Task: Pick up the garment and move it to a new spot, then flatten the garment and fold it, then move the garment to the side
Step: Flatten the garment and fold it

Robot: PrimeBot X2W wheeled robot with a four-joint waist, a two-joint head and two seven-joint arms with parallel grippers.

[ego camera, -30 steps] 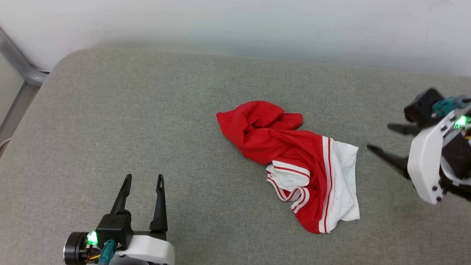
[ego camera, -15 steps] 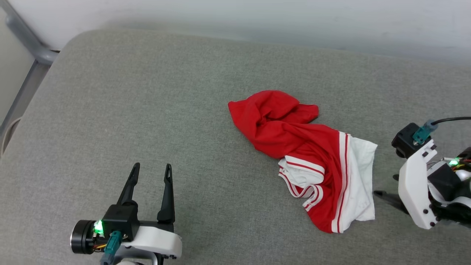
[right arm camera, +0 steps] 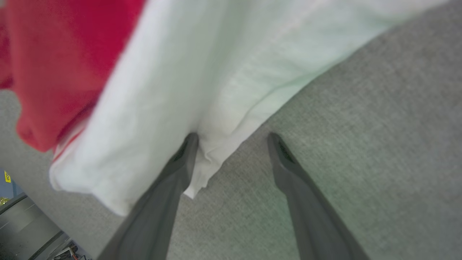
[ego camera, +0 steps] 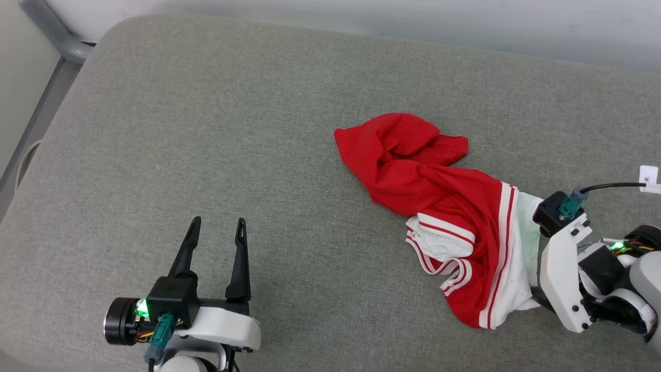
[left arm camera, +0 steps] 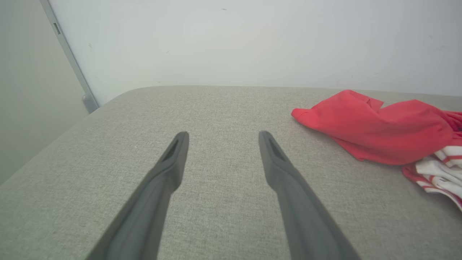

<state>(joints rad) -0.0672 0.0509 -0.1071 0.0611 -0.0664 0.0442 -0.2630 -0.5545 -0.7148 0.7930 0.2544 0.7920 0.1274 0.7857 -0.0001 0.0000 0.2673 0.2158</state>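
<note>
The garment (ego camera: 428, 170) lies crumpled on the grey cushion (ego camera: 206, 129), a red body with a white sleeve and striped trim at its near right. My right arm's white wrist housing (ego camera: 560, 274) stands over the sleeve's right edge. In the right wrist view my right gripper (right arm camera: 234, 136) is open, with its left finger (right arm camera: 173, 169) pressing on the white sleeve's (right arm camera: 202, 72) hem and its right finger over bare cushion. My left gripper (ego camera: 218, 221) stands open and holds nothing at the lower left, well apart from the garment (left arm camera: 375, 126); its wrist view shows the same spread (left arm camera: 223, 134).
A pale wall (ego camera: 361, 15) runs along the cushion's far edge. A grey metal frame post (ego camera: 51, 31) stands at the far left corner. Broad bare cushion lies left of the garment and in front of it.
The head camera has shifted, sliding the whole picture. My right gripper has come down and in from the right onto the white sleeve's edge. The garment lies as before.
</note>
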